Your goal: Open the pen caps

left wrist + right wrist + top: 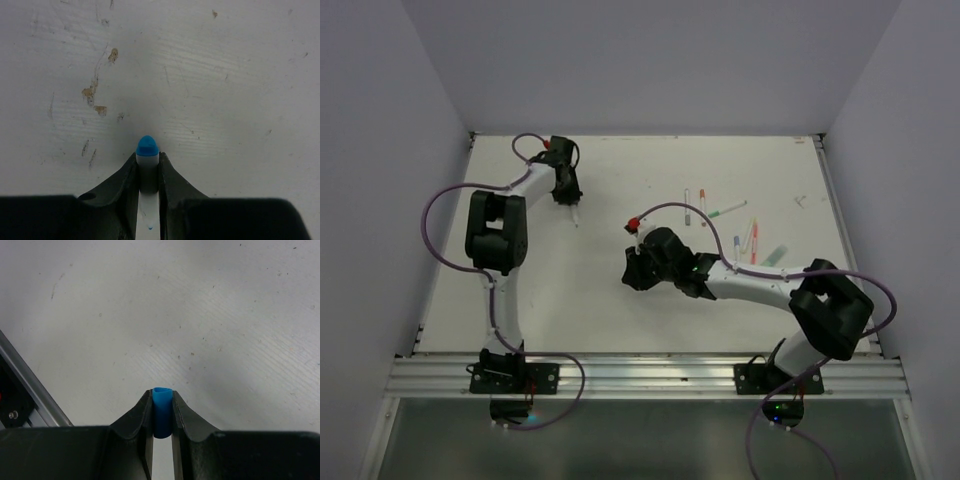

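The blue cap [161,415], a short open-mouthed tube, sits pinched between the two fingers of the right gripper [161,404], which is clamped on it above bare tabletop near the middle of the table [570,300], a little to the right. Well apart from it, at the far left, the left gripper [148,162] is closed around a white pen barrel [148,212], whose rounded blue back end pokes out on one side of the fingers, above the scuffed white surface. The barrel ends in a small blue writing tip on the other side of the fingers. On the far right of the table lie several loose pens [728,210] with coloured ends, scattered at different angles; any print on them is too small to tell.
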### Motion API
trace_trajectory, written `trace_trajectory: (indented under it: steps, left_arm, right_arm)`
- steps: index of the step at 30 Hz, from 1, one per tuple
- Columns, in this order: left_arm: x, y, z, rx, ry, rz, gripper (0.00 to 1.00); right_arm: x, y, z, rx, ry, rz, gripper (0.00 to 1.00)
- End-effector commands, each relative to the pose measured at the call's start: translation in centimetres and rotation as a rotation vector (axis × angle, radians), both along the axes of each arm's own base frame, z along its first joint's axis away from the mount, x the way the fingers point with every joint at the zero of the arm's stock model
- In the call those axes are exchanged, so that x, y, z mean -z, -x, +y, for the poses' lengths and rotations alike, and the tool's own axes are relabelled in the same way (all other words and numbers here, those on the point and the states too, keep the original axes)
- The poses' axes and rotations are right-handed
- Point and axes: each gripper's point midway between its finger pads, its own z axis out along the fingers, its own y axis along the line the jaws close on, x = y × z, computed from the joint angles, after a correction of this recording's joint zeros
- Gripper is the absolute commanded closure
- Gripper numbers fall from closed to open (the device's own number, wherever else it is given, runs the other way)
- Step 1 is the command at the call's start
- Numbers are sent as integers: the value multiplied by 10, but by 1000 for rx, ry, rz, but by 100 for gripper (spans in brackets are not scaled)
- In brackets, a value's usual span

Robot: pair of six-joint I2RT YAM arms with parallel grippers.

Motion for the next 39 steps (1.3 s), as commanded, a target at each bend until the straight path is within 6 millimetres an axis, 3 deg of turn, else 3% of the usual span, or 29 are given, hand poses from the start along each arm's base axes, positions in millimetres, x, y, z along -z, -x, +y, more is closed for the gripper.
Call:
trace_trajectory:
  steps: [1,5,11,17,20,26,28,29,31,32,33,35,36,37,38,39]
  left_arm:
    - [0,-6,0,18,20,-7,91]
    - [5,-6,6,-6,4,-3,83]
    - [2,-5,9,-23,7,-13,62]
    - [-5,-5,6,-16,29,-28,44]
    - [-15,-5,4,-14,44,-44,40]
    - [-43,2,2,-27,75,-101,16]
    - [-66,5,2,-39,94,-153,14]
    - [-72,7,1,-38,103,-168,12]
    - [-90,18,4,-52,113,-209,10]
    - [-94,22,4,-52,117,-221,10]
    - [-103,32,7,-56,117,-246,10]
    - [-100,48,12,-72,106,-253,10]
    - [-116,54,15,-75,106,-295,10]
    - [-117,60,18,-80,101,-304,10]
    - [-105,74,21,-84,89,-282,10]
    - [-115,77,22,-83,97,-322,10]
  right_arm:
    - [-13,-12,13,13,-42,-31,100]
    - [-9,-15,20,16,-47,-22,100]
    - [1,-24,30,45,-56,-5,100]
    - [0,-42,40,89,-55,-31,100]
    - [1,-53,47,115,-51,-50,97]
    - [9,-79,64,164,-28,-71,90]
    - [12,-87,67,192,-21,-72,88]
    - [8,-93,73,202,-31,-79,87]
    - [21,-98,78,213,-14,-65,86]
    - [15,-103,84,217,-29,-71,85]
    - [25,-103,86,224,-15,-55,84]
    - [25,-111,90,245,-16,-61,82]
    - [34,-112,91,252,-3,-51,81]
    - [38,-114,92,259,2,-48,81]
    - [37,-117,94,267,0,-51,81]
    - [41,-118,94,276,8,-46,80]
